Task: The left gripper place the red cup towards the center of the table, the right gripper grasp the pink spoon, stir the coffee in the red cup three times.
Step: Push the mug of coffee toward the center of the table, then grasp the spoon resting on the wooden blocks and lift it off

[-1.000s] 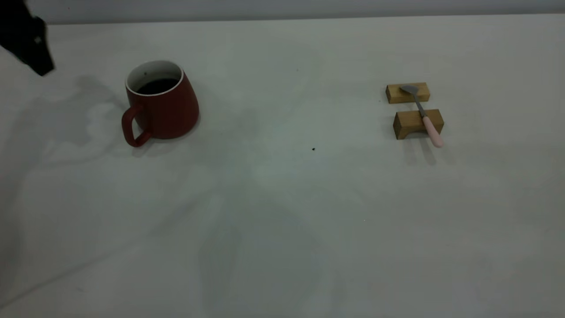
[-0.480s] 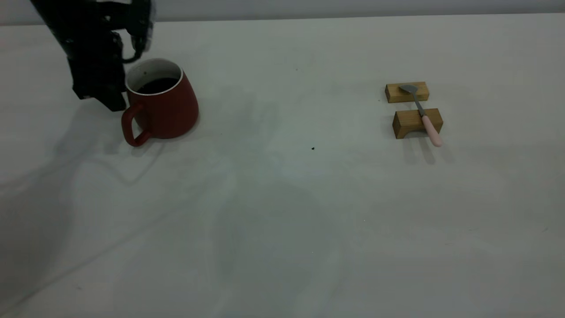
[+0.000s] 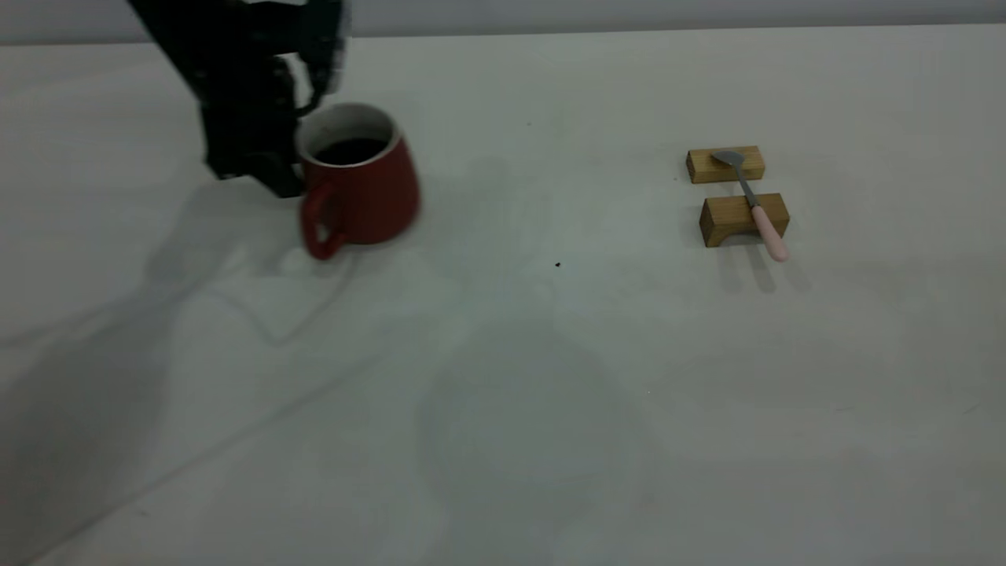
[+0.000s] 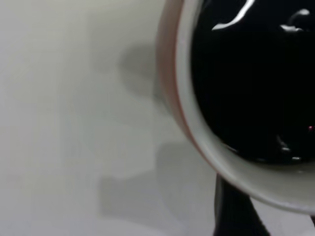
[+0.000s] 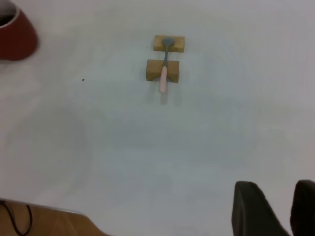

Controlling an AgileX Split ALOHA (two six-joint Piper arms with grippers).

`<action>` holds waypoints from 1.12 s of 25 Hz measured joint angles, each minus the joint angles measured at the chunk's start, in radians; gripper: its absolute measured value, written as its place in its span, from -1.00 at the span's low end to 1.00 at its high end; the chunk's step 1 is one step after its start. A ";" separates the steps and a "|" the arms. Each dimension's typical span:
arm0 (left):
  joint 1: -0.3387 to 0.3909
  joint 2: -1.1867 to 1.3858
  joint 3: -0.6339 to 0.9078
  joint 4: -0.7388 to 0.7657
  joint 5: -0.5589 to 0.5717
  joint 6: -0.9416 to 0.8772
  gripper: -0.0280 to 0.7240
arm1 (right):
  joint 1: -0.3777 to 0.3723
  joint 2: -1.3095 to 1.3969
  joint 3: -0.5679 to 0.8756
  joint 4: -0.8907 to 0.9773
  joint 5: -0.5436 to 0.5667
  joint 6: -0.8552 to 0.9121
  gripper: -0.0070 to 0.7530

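Observation:
The red cup [image 3: 363,191] with dark coffee [image 3: 351,150] stands left of the table's [image 3: 511,377] middle, handle toward the camera. My left gripper [image 3: 292,177] comes down against the cup's left side and is part open. In the left wrist view one dark finger [image 4: 236,211] shows outside the white rim [image 4: 197,123]; the other is hidden. The pink spoon [image 3: 754,206] lies across two wooden blocks at the right, pink handle sticking out toward the camera. My right gripper [image 5: 291,209] hovers open, far from the spoon [image 5: 164,69], and is outside the exterior view.
Two tan wooden blocks [image 3: 725,165] [image 3: 737,220] carry the spoon. A tiny black speck [image 3: 558,265] marks the table near its middle. A wooden edge and a cable [image 5: 19,221] show at a corner of the right wrist view.
My left arm came in from the far left, reached the cup's left side, and has pushed the cup to the right. The spoon and blocks have not moved.

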 joint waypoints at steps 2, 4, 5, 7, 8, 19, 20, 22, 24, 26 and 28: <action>-0.027 0.000 0.000 -0.026 -0.019 0.001 0.23 | 0.000 0.000 0.000 0.000 0.000 0.000 -0.36; -0.056 0.000 0.000 -0.051 -0.044 0.001 0.23 | 0.000 0.000 0.000 0.000 0.000 0.000 -0.36; -0.067 0.000 0.000 -0.064 -0.054 0.001 0.23 | 0.000 0.000 0.000 0.000 0.000 0.000 -0.36; -0.096 0.000 0.000 -0.096 -0.076 0.001 0.23 | 0.000 0.000 0.000 0.000 0.000 0.000 -0.36; -0.109 0.000 0.000 -0.110 -0.086 0.001 0.23 | 0.000 0.000 0.000 0.000 0.000 0.000 -0.36; -0.183 0.015 0.000 -0.138 -0.134 -0.034 0.23 | 0.000 0.000 0.000 0.000 0.000 0.000 -0.36; -0.179 0.003 0.000 -0.135 -0.125 -0.057 0.23 | 0.000 0.000 0.000 0.000 0.000 0.000 -0.36; -0.166 -0.035 0.000 -0.113 -0.080 -0.114 0.23 | 0.000 0.000 0.000 0.000 0.000 0.000 -0.36; -0.142 -0.103 0.000 -0.065 -0.011 -0.196 0.23 | 0.000 0.000 0.000 0.000 0.000 0.000 -0.36; -0.113 -0.180 0.000 -0.009 0.093 -0.316 0.23 | 0.000 0.000 0.000 0.000 0.000 0.000 -0.36; -0.082 -0.277 0.000 0.031 0.200 -0.478 0.23 | 0.000 0.000 0.000 0.000 0.000 0.000 -0.36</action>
